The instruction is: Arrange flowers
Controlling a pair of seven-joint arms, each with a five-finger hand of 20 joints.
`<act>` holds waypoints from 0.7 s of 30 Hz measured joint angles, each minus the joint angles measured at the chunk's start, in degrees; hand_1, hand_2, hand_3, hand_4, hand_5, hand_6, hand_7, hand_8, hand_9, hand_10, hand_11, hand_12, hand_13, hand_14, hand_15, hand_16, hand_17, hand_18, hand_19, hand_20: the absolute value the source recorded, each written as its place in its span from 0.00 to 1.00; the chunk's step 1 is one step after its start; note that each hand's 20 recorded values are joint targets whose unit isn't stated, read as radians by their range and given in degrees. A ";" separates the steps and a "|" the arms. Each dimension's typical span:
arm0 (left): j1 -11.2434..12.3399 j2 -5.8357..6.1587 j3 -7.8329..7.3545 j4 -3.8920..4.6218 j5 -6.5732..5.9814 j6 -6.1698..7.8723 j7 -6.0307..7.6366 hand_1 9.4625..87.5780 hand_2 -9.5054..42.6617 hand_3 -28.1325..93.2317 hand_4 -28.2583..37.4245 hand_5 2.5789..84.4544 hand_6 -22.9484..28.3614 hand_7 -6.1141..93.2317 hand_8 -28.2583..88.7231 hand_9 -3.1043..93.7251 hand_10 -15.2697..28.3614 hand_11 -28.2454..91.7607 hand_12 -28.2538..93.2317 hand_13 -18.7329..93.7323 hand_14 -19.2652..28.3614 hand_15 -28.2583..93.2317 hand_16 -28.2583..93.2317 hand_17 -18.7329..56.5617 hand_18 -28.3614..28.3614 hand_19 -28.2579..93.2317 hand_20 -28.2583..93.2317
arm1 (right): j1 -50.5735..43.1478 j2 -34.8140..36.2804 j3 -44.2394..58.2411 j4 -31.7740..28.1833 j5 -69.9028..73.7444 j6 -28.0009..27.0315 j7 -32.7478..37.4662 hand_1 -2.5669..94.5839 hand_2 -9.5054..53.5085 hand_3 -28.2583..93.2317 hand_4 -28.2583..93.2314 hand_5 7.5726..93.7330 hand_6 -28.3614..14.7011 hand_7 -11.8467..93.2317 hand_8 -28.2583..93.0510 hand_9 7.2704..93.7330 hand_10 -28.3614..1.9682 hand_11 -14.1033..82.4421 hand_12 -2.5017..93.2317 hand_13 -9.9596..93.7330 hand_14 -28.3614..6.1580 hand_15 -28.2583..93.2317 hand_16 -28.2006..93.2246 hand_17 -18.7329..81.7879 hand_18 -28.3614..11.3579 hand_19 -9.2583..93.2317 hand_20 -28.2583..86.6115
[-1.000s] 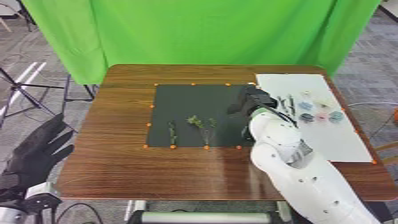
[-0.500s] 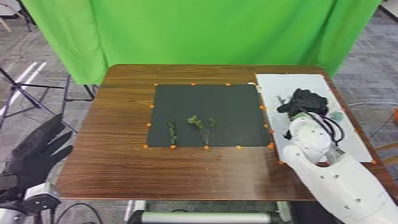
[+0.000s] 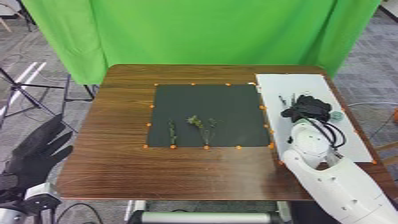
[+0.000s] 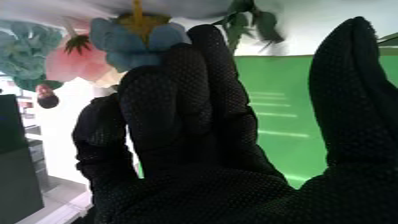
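Several flowers (image 4: 120,40) beside right hand (image 3: 311,107), fingers curled, thumb apart; green sprigs (image 3: 172,134) on dark mat (image 3: 182,100)

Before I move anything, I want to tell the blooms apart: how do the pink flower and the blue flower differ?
The pink flower has a dark green, spiky base; the blue flower has a mustard-yellow one. The pink flower's petals are soft pink, the blue flower's dusty blue. Both show their stem side.

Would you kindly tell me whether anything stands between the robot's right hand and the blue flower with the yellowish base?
Nothing visible does: in the right wrist view, the right hand's fingertips overlap the edge of the blue flower. The pink flower is beside it, not between. Whether they touch is unclear.
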 measured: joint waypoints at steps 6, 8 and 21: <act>-0.05 0.00 -0.08 0.05 0.00 -0.15 -0.37 0.18 0.08 0.81 0.03 0.22 0.45 0.24 0.16 0.20 0.54 0.31 0.40 0.28 0.63 0.36 0.30 0.08 0.82 0.51 0.32 | 0.81 0.04 -0.24 1.36 1.21 0.64 -0.93 0.30 0.00 0.85 0.00 0.61 0.60 0.53 0.11 0.66 0.52 0.73 0.45 0.70 0.55 0.85 0.49 0.45 0.14 0.92 0.72; -0.14 0.01 -0.08 0.07 0.00 -0.28 -0.45 0.18 0.09 0.81 0.03 0.22 0.45 0.24 0.16 0.20 0.54 0.31 0.41 0.28 0.63 0.36 0.30 0.08 0.82 0.51 0.32 | 1.18 0.04 -0.36 1.86 2.14 -0.06 -2.01 0.31 0.00 0.85 0.00 0.61 0.60 0.53 0.12 0.66 0.52 0.72 0.45 0.71 0.55 0.85 0.49 0.45 0.14 0.92 0.72; -0.54 0.13 -0.06 0.14 -0.01 -0.60 -0.80 0.18 0.10 0.81 0.03 0.22 0.45 0.24 0.16 0.20 0.54 0.31 0.40 0.28 0.64 0.36 0.30 0.08 0.82 0.51 0.32 | 2.15 0.12 -2.03 2.87 1.80 2.34 -5.94 0.50 0.01 0.90 0.01 0.80 0.66 0.51 0.31 0.87 0.64 0.71 0.46 0.85 0.65 0.85 0.52 0.52 0.16 0.96 0.70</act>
